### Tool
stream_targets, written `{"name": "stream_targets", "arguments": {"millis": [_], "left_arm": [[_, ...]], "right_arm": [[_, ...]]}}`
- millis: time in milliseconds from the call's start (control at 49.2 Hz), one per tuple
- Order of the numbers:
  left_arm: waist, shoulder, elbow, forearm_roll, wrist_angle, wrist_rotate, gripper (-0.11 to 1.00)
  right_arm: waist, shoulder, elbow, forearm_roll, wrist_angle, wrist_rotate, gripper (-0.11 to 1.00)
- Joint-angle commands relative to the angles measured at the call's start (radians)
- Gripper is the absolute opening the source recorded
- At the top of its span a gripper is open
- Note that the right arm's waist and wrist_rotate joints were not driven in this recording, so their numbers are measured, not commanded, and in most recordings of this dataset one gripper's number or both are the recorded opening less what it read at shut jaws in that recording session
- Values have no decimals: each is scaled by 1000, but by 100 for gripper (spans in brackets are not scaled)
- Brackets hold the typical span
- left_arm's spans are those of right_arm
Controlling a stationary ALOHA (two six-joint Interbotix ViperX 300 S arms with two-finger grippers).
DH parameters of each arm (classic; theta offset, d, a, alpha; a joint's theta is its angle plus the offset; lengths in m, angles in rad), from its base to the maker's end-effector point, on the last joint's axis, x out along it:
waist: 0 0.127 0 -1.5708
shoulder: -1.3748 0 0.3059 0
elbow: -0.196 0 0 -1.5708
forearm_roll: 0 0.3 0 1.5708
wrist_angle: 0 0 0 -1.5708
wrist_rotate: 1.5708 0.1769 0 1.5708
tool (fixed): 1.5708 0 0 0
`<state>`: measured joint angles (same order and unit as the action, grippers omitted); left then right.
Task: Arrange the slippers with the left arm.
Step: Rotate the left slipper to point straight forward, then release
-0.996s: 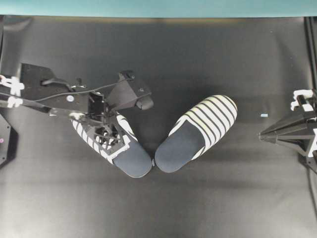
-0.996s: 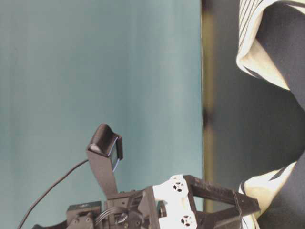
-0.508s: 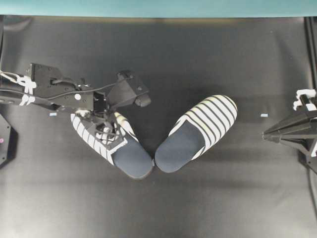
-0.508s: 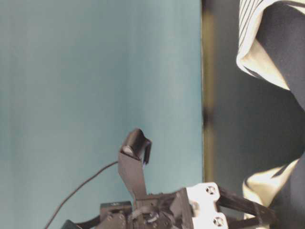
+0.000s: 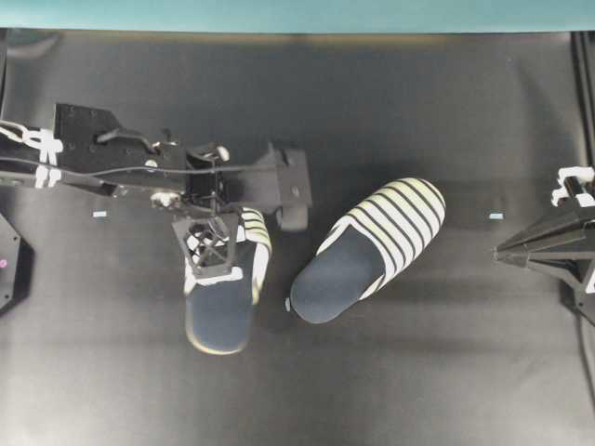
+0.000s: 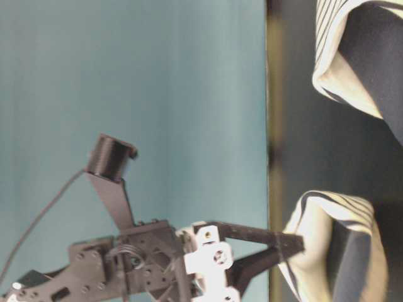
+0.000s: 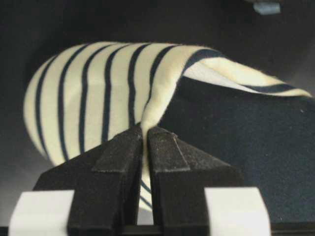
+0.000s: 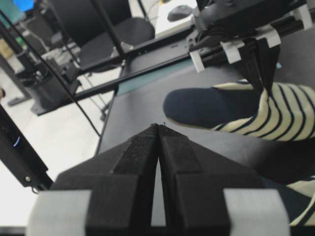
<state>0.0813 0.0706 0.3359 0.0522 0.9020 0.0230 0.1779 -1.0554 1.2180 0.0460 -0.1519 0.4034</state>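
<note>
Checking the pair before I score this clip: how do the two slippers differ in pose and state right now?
The left slipper is pinched at the edge of its striped toe cover by the left gripper, whose fingers are closed on the fabric; the right slipper lies free, with nothing touching it. The left slipper points straight up in the overhead view; the right slipper angles toward the upper right. Both share white-and-black striped covers and navy insoles.

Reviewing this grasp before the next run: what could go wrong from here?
The left gripper pinches only the thin edge of the left slipper's striped toe cover, so the fabric may slip out. The slipper is being turned on the table, so it may end up skewed. Swinging it could bump the right slipper close by.
</note>
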Motion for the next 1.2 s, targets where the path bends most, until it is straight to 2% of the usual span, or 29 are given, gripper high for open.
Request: {"name": "stream_targets", "arguments": {"millis": [0, 183, 427, 691, 894, 1057, 1118, 1179], "left_arm": [[15, -5, -34, 8, 2, 21, 1], [49, 5, -34, 14, -54, 25, 1], [87, 41, -5, 12, -124, -52, 1], [72, 55, 43, 11, -238, -89, 1], [72, 58, 74, 11, -256, -181, 1], [71, 54, 91, 9, -255, -169, 2], [71, 52, 95, 11, -255, -169, 8], [71, 54, 97, 9, -256, -184, 23]], "right_arm": [[0, 3, -6, 2, -6, 0, 0], [0, 3, -6, 2, -5, 0, 0], [0, 3, -2, 3, -6, 0, 0], [0, 2, -2, 2, -5, 0, 0], [0, 2, -2, 2, -6, 0, 0], [0, 3, 2, 2, -6, 0, 0], [0, 2, 2, 2, -6, 0, 0], [0, 3, 2, 2, -5, 2, 0]]}}
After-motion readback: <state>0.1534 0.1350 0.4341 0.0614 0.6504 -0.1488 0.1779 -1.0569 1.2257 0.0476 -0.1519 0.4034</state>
